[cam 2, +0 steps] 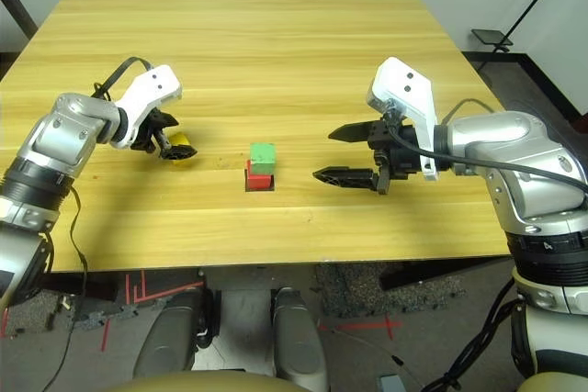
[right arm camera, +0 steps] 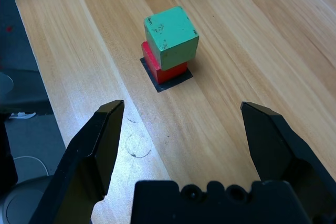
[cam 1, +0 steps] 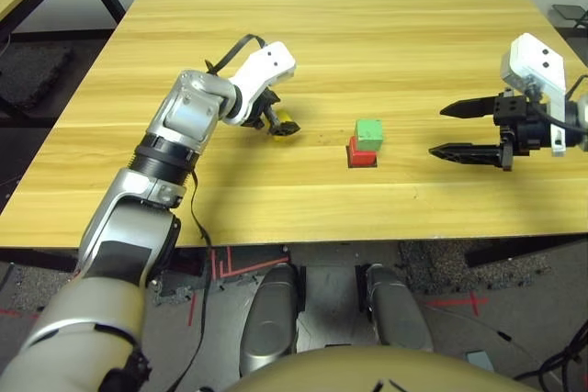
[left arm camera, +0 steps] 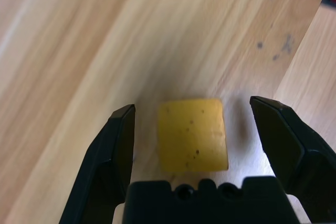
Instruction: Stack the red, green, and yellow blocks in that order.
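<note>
stack: green block [right arm camera: 171, 36] sits on top of the red block [right arm camera: 164, 67], slightly skewed, not flush; it overhangs the red one a bit
red block: on the bench [cam 1: 367, 34], resting on the flat black square patch [right arm camera: 173, 81] whose edge pokes out from under it
yellow block [left arm camera: 193, 134]: flat on the bench, well to my left of the stack, alone, nothing on it
left pincer [left arm camera: 193, 129]: released, my jaws wide apart and straddling the yellow block, one finger on each side with bench showing in both gaps, so no contact that I can see; tilted down at the bench, to my left of the stack
right pincer [cam 2: 342, 153]: released, empty, jaws spread wide; hanging above the bench on my right of the stack, tips aimed toward the stack, clear gap between them and the green block
left fingers [left arm camera: 113, 145]: black, tips beside the yellow block's side faces
right fingers [right arm camera: 97, 145]: black, nothing between them, stack seen beyond them
bench: light wood grain, a few small dark specks near the yellow block
</note>
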